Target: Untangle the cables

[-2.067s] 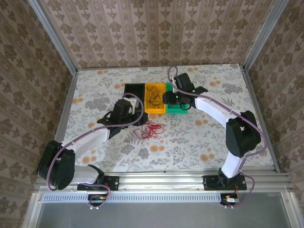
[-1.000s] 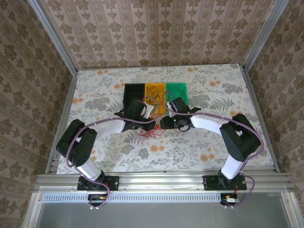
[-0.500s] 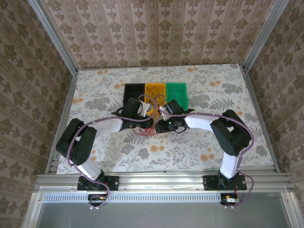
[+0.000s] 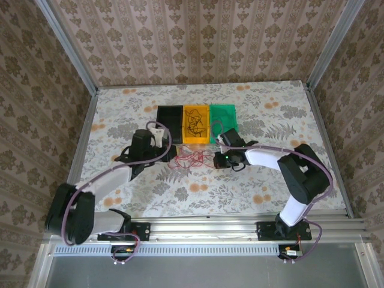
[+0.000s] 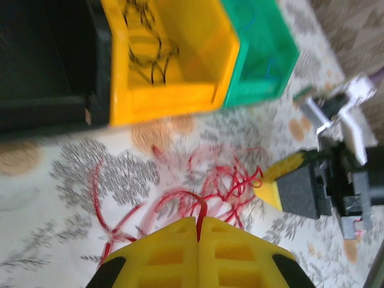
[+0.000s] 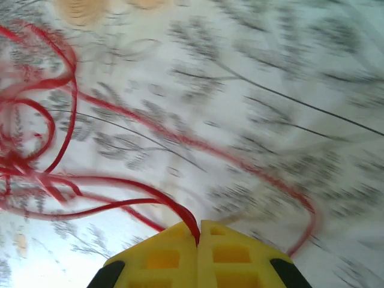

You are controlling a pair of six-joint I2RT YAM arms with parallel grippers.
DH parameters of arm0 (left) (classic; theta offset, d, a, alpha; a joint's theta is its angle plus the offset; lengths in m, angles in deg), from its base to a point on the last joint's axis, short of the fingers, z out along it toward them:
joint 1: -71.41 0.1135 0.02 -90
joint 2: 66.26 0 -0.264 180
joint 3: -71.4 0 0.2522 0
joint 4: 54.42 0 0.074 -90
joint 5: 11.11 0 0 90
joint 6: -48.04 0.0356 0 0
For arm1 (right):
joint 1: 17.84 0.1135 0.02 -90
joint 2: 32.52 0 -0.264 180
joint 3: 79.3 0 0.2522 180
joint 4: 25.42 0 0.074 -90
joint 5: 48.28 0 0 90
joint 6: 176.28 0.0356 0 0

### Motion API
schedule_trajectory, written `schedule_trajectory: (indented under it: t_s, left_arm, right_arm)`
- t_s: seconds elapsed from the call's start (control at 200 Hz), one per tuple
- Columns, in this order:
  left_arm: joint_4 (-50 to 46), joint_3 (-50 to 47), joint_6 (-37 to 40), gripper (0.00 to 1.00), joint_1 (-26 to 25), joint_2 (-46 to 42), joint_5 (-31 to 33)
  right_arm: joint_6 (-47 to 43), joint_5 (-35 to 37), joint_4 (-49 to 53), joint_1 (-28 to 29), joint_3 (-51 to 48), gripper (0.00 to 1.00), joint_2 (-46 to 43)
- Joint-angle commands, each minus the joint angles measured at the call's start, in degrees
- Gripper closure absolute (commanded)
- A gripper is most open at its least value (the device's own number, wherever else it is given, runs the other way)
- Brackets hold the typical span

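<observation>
Now | left gripper (image 5: 197,224) clamped on thin, squiggly red cables (image 5: 174,193) | right gripper (image 6: 198,227) clamped likewise

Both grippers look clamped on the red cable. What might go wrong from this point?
1. The left gripper and right gripper are both shut on the red cable, and its loops between them look knotted. Pulling apart may tighten the tangle.
2. The thin strand might slip out of either pinch.
</observation>
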Motion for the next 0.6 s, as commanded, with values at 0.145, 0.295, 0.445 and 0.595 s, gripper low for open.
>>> schedule_trajectory:
  t_s: [0.145, 0.295, 0.445, 0.595]
  left_arm:
    - [8.84, 0.09, -7.81, 1.0, 10.67, -11.57, -3.94]
    - [12.0, 1.91, -11.98, 1.0, 15.53, -12.65, -7.82]
    - [19.0, 2.48, -18.22, 1.0, 20.91, -12.77, -11.14]
    - [19.48, 3.58, -20.49, 1.0, 26.63, -14.85, -9.73]
  right_arm:
    - [4.25, 5.53, 6.92, -5.64, -5.87, 1.0, -2.73]
    - [4.98, 6.41, 7.41, -6.29, -5.86, 1.0, -2.06]
    - [6.05, 7.53, 8.0, -7.14, -6.28, 1.0, -1.85]
    - [7.16, 8.49, 8.17, -8.23, -7.57, 1.0, -2.72]
